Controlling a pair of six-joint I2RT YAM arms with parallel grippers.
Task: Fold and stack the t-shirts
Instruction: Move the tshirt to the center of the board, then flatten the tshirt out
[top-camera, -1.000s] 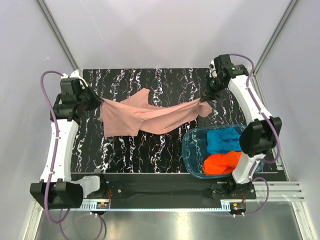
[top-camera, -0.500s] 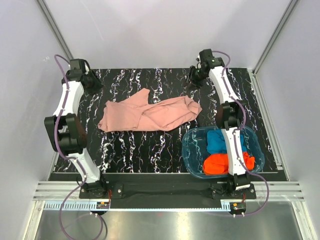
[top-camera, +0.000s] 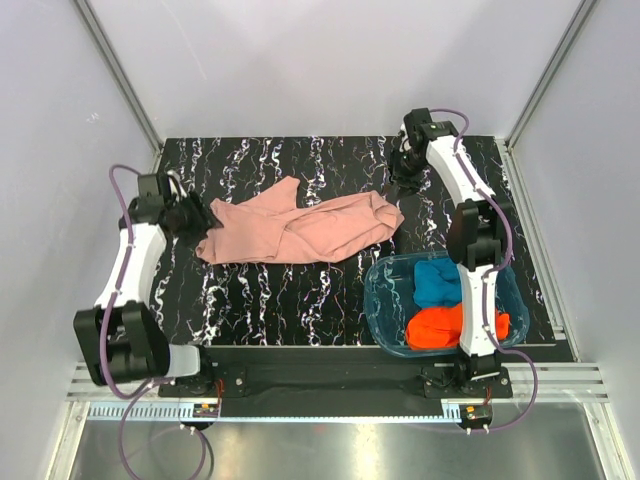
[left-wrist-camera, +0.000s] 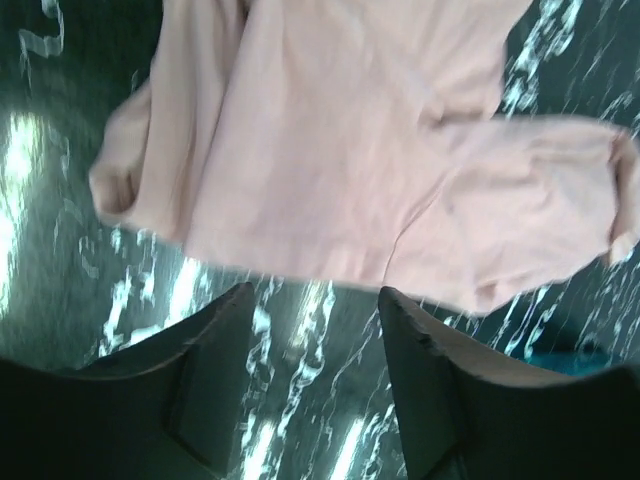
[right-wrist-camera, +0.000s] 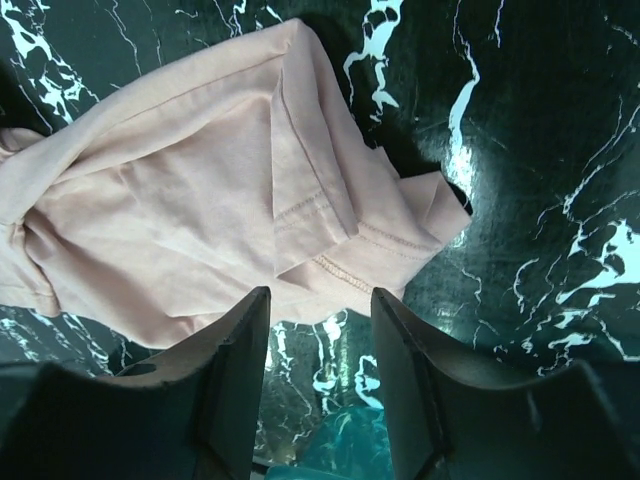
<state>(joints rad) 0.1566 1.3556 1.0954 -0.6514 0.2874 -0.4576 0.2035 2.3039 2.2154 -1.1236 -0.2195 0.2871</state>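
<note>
Jaws stand spread and empty on both the left gripper (left-wrist-camera: 315, 300) and the right gripper (right-wrist-camera: 320, 300), each near one end of the dusty-pink t-shirt (top-camera: 300, 230), which lies crumpled on the table (top-camera: 300, 290). The blue t-shirt (top-camera: 438, 282) and the orange-red t-shirt (top-camera: 440, 328) sit in the translucent tub (top-camera: 375, 300) at the near right.

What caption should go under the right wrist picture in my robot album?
Right tool open above the rumpled hem of the pink t-shirt on the black marbled table.
</note>
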